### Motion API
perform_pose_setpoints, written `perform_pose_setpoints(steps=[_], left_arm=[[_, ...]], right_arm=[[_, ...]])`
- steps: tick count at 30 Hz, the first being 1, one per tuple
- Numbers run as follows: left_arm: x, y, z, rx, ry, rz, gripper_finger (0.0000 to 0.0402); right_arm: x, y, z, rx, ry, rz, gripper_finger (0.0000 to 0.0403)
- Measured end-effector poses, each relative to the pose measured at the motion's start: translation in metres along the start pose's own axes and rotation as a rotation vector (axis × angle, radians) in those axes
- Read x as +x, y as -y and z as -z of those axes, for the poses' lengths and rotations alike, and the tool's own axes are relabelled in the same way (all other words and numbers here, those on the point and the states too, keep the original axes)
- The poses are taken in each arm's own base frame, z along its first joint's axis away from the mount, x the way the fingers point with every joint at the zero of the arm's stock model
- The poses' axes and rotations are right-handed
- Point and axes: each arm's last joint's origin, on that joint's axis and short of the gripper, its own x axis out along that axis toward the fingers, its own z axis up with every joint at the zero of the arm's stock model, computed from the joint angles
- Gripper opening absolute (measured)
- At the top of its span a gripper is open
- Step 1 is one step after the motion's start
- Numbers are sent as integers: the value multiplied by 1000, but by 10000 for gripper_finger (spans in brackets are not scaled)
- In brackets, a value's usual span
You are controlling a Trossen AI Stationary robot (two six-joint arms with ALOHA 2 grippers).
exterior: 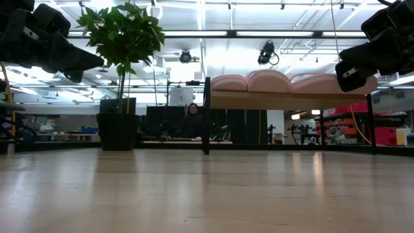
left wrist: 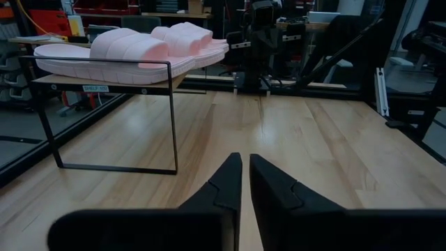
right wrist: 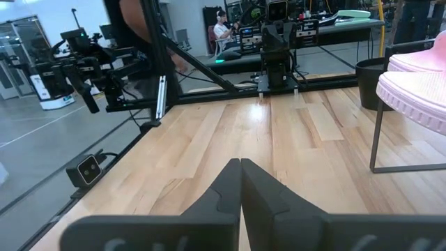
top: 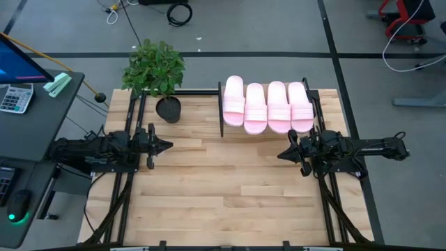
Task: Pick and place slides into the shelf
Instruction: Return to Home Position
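Observation:
Several pale pink slides (top: 267,106) lie side by side, soles down, on the top panel of the shelf (top: 221,115) at the table's far side, right of the middle. The left wrist view shows the slides (left wrist: 132,47) on the shelf (left wrist: 104,82) from the side. My left gripper (top: 167,146) hovers shut at the table's left side, pointing level toward the right. My right gripper (top: 281,154) hovers shut at the right side, pointing level toward the left, near the shelf's near right corner. Neither holds anything.
A potted plant (top: 164,84) in a black pot stands at the far left of the table, left of the shelf. Bare wood tabletop (top: 223,188) stretches between the two arms and toward the near edge. A desk with a calculator (top: 15,97) stands off the table's left.

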Motion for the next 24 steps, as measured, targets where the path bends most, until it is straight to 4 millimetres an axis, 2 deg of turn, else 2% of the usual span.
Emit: perform_pose_setpoints(steps=[17, 24], left_arm=[[0, 0, 0, 0, 0, 0, 25], [0, 0, 0, 0, 0, 0, 34]], right_arm=[[0, 0, 0, 0, 0, 0, 14], [0, 0, 0, 0, 0, 0, 14]])
